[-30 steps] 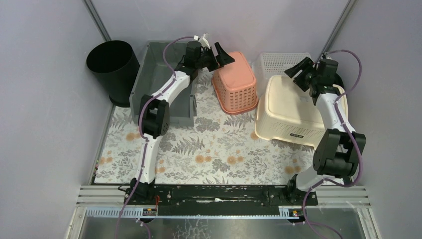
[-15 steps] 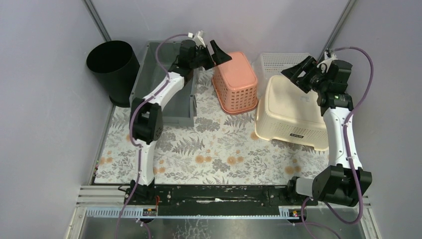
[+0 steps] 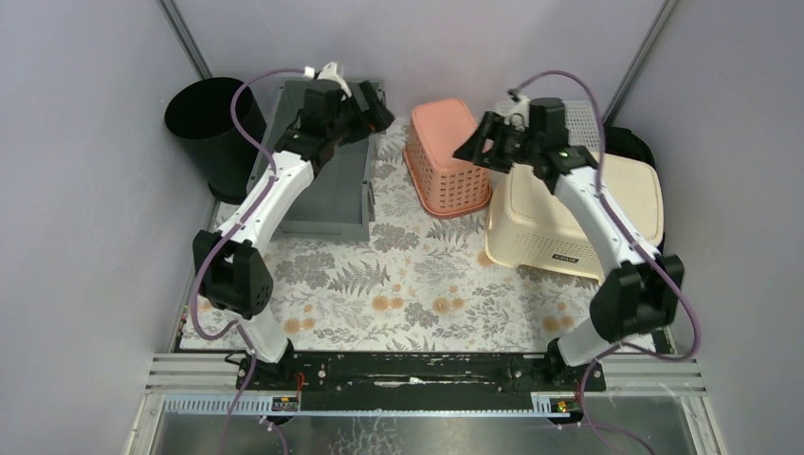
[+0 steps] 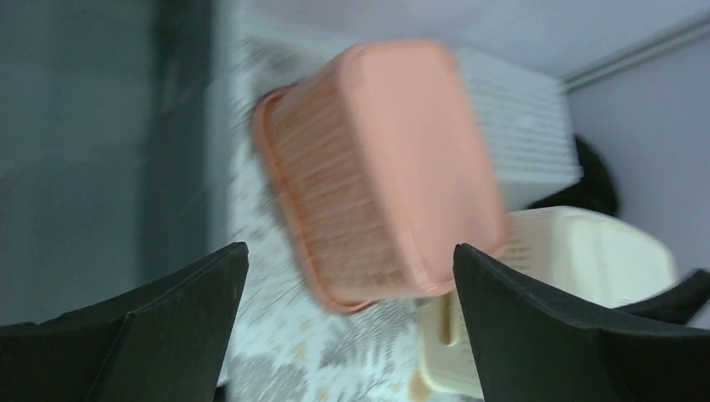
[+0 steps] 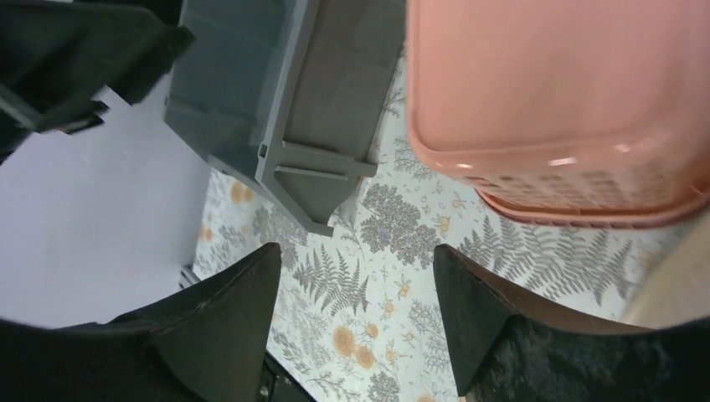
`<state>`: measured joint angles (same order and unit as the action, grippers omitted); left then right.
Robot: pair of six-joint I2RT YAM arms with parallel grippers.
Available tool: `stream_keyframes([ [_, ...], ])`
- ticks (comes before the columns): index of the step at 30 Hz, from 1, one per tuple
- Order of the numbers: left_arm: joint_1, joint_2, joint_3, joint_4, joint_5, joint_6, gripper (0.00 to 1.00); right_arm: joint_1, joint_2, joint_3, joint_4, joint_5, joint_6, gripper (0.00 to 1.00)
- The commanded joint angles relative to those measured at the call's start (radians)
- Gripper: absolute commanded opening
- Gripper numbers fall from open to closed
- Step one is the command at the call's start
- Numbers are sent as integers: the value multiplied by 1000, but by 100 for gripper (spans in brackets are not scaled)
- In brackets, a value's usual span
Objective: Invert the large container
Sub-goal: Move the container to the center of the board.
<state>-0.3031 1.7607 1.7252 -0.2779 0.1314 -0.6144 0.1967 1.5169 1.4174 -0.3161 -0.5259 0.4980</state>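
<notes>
Nearest, along the edge of the counter (image 3: pixel 417 284) with its fern-and-flower cloth: both arm bases, bolted side by side.

Further in, on the right: large cream basket (image 3: pixel 569 204), lying bottom up, rim down on the cloth, small label on the near wall. Touched by neither arm.

Above its far left corner, hanging in the air: right fingers (image 3: pixel 477 138), parted a good way, gripping nothing, pointed left toward the salmon basket (image 3: pixel 446 156).

Also bottom up, that salmon basket, just left of the cream one. Rims touching or narrowly apart: cannot tell.

On the left, about level with it: grey bin (image 3: pixel 318 185), set lengthwise away from the arms, inside open to the overhead camera.

Over the bin's far end: left fingers (image 3: pixel 381 112), spread wide, holding nothing, aimed right. Seen from the left wrist, only the blurred salmon basket beyond the gap.

Behind the cream basket, against the back wall: white mesh basket (image 4: pixel 527 126), largely hidden under the right arm from overhead.

Far left corner, just beside the grey bin: black round bin (image 3: pixel 213 128), upright, mouth open.
</notes>
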Motion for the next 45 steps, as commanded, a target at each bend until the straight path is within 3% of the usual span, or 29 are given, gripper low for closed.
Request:
stream_keyframes([
  [1,19,-101,-190,-127,-173,0,100,122,123,145,-39,104,-84,74],
  [9,20,-274,-429,-117,-249,-37,100,271,364,341,-116,201,-158,72],
  [13,9,-411,-575,-66,-220,-66,100,322,460,425,-136,346,-206,71],
  [20,-40,-667,-848,4,-154,-148,100,334,670,646,-192,544,-265,71],
  [26,-106,-704,-921,15,-151,-179,100,325,831,850,-277,709,-282,74],
  [41,-138,-685,-909,25,-149,-163,100,182,834,858,-206,610,-191,74],
  [45,-145,-681,-903,29,-162,-145,100,183,749,819,-145,486,-173,77],
])
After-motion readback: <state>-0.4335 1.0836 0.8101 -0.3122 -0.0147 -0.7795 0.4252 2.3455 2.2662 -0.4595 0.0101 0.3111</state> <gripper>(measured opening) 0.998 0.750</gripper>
